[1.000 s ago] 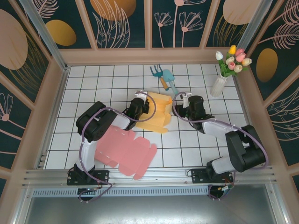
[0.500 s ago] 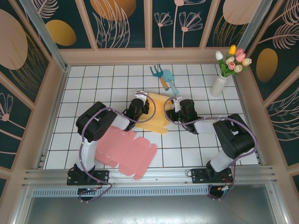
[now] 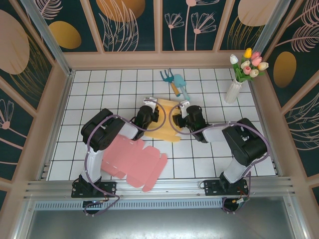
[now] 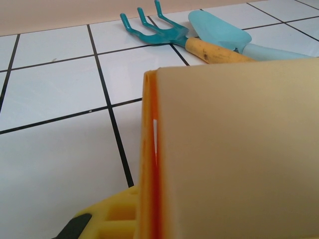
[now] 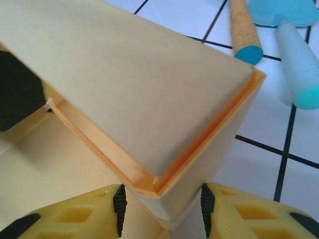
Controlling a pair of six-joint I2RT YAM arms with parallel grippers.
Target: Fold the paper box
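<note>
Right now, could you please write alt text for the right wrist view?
A corner of the yellow paper box sits between the fingers of the right gripper. Behind it, a rake handle and a blue trowel lie on the tiled table.

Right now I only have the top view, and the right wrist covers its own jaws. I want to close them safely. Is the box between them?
Observer: Yes. In the right wrist view, a corner of the box sits between the two pads.
Operator: Are they pressing it yet?
Observer: I can't tell. Each pad sits right at a wall, and I see no clear gap.
Operator: And the left jaws?
Observer: Shut on an upright wall of the box. One finger shows beside its near edge.
</note>
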